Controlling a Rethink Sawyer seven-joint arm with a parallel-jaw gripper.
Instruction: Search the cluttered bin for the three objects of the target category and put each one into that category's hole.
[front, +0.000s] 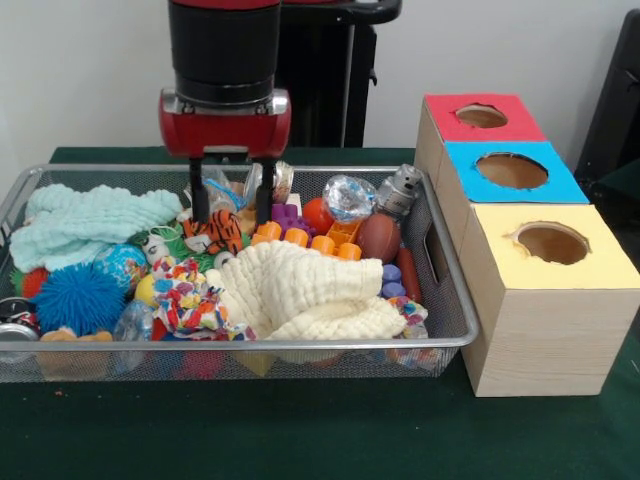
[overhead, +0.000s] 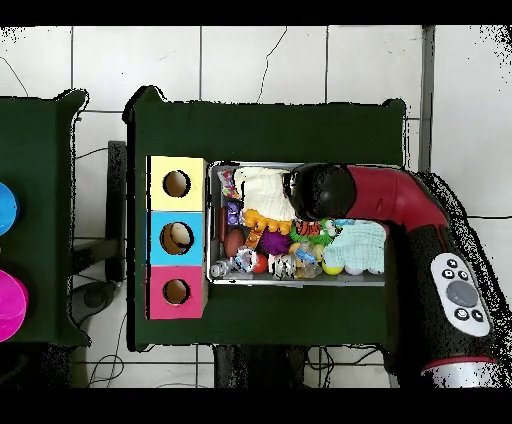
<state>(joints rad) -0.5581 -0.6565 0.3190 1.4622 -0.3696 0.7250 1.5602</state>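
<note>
The wire mesh bin (front: 250, 344) is full of toys. One printed white fabric bundle (front: 185, 295) lies near the bin's front, left of the cream cloth. A second bundle (front: 412, 312) peeks out at the front right corner and also shows in the overhead view (overhead: 229, 183). No third bundle shows. My gripper (front: 232, 205) is open. It hangs above the front half of the bin, with a tiger-striped toy (front: 215, 236) further back. It holds nothing. The yellow-faced hole (front: 552, 243) is in the nearest box, right of the bin (overhead: 177, 184).
A plain cream muslin cloth (front: 300, 295) covers the bin's middle. A mint-green cloth (front: 90, 220) lies at the back left. A blue spiky ball (front: 78, 298), orange blocks (front: 310, 240) and a brown football (front: 378, 237) crowd around. The blue-faced hole (front: 511, 170) and red-faced hole (front: 481, 116) lie behind the yellow one.
</note>
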